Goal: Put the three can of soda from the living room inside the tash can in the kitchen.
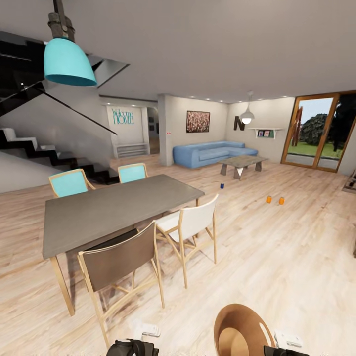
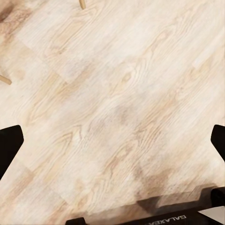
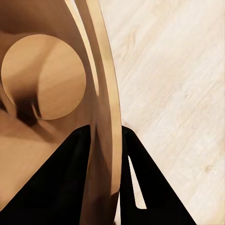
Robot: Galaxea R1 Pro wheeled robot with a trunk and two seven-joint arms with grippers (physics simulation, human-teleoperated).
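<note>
Three cans of soda stand on the wood floor of the living room far ahead: a blue one (image 1: 222,186) and two orange ones (image 1: 269,199) (image 1: 281,200) side by side. The tash can (image 1: 241,330), a glossy brown-tan round bin, hangs tilted at the bottom of the head view with its opening facing me. My right gripper (image 3: 105,132) is shut on the bin's rim (image 3: 104,93), one finger inside and one outside. My left gripper (image 2: 112,143) is open wide over bare floor, holding nothing.
A grey dining table (image 1: 113,207) with several chairs stands close on my left; a white chair (image 1: 190,222) and a brown chair (image 1: 121,259) jut toward my path. A blue sofa (image 1: 212,152) and coffee table (image 1: 242,162) sit beyond the cans. Stairs (image 1: 34,146) rise at left.
</note>
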